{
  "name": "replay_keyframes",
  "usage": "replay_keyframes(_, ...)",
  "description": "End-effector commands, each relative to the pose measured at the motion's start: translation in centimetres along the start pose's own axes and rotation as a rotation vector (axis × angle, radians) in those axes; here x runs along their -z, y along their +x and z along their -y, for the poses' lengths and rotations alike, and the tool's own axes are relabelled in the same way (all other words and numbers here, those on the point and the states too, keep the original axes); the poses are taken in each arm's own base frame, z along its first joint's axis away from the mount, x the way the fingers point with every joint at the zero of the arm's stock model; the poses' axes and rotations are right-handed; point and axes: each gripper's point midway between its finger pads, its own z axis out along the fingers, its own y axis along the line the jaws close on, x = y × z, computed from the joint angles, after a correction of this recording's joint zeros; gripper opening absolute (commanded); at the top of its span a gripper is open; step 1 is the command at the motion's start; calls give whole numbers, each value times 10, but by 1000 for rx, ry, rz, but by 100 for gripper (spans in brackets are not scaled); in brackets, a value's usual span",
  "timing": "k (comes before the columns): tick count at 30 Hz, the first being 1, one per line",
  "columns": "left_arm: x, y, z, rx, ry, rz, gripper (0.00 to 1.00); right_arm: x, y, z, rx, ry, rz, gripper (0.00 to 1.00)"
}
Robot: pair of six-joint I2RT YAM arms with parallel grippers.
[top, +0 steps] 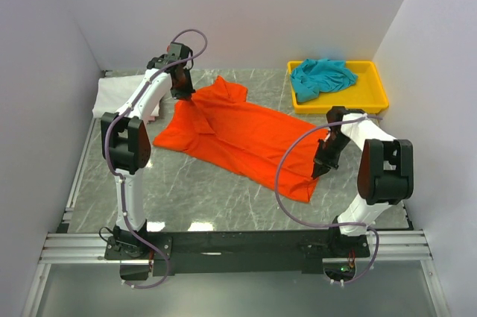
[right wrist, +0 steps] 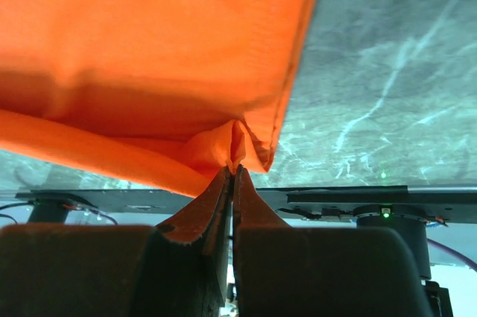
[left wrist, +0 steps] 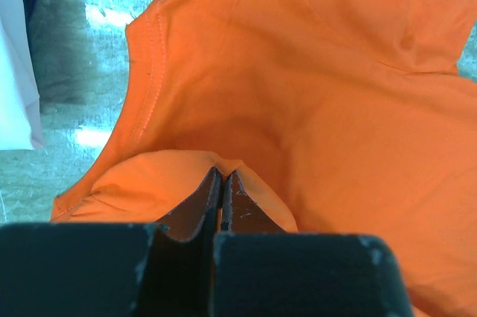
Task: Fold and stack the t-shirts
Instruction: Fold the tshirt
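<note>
The orange-red t-shirt [top: 246,138] lies stretched across the middle of the table, running from back left to front right. My left gripper [top: 184,95] is shut on its back left end; the wrist view shows a pinch of orange cloth [left wrist: 221,162] between the jaws. My right gripper [top: 319,174] is shut on the hem at the front right, holding that corner [right wrist: 237,145] lifted off the table. The teal t-shirt [top: 320,77] lies crumpled in the yellow tray [top: 373,93]. The white t-shirt [top: 119,93] lies at the back left, partly behind the left arm.
The yellow tray stands at the back right by the wall. White walls close the table on the left, back and right. The marble table [top: 209,198] meets a black rail [top: 246,242] at its front, where the arm bases sit.
</note>
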Motion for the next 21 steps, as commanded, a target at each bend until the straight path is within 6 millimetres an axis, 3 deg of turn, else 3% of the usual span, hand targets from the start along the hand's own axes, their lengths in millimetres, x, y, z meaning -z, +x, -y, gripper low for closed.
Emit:
replay_keyframes(1, 12, -21, 12, 10, 45, 67, 0, 16, -1, 8, 1, 4, 47, 0)
replay_keyframes(7, 8, -20, 15, 5, 62, 62, 0, 20, -6, 11, -9, 7, 62, 0)
replay_keyframes(21, -24, -21, 27, -26, 103, 43, 0, 15, -31, 7, -12, 18, 62, 0)
